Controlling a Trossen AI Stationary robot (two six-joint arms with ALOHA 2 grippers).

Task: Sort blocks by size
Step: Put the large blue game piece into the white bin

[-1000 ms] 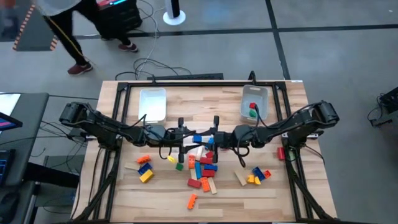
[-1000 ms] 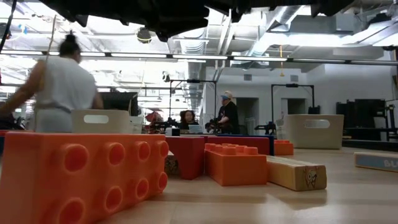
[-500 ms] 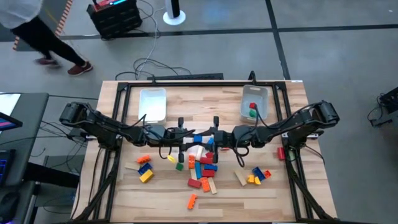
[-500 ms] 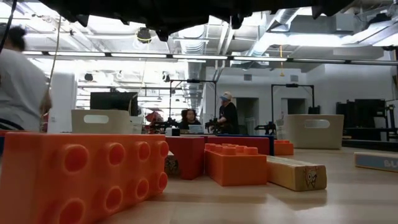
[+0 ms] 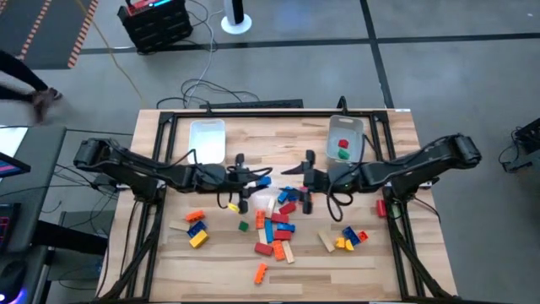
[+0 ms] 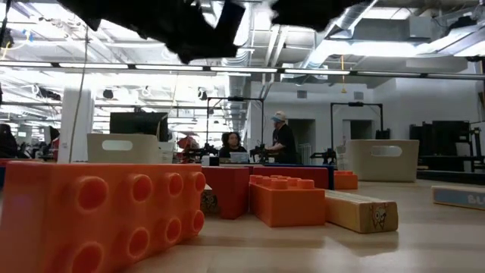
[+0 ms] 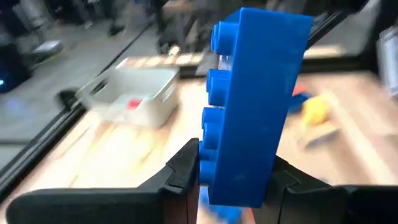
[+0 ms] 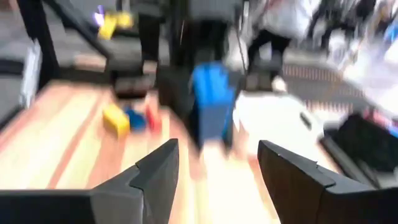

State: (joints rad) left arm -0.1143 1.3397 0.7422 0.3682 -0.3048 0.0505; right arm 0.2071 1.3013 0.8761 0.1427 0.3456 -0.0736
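My left gripper [image 5: 256,181] is above the middle of the table, shut on a long blue block [image 5: 263,180], which fills the left wrist view [image 7: 255,106]. My right gripper [image 5: 295,177] stands open just to the block's right, with nothing between its fingers [image 8: 155,177]; from there the blue block [image 8: 211,102] shows ahead, apart from them. The other blocks [image 5: 275,224] lie scattered on the near half of the table below both grippers. In the low view an orange block [image 6: 106,216] stands close by, with a red one [image 6: 227,189] behind it. My left gripper pinches the blue block near one end [image 7: 239,180] between its two fingers, one on the studded face and one on the opposite face. The fingers come nearly level from the table's left. The block juts out past the fingertips, lifted clear of the table.
A clear bin [image 5: 207,140] stands at the far left of the table. A second clear bin [image 5: 345,138] at the far right holds a red and a green block. More blocks [image 5: 351,238] lie near the right edge. People are in the room beyond the table.
Both grippers met at the blue block over the table's middle. The right gripper has let go of it, opened and drawn back toward the table's right edge. The left gripper keeps the block and has drawn slightly toward the left edge.
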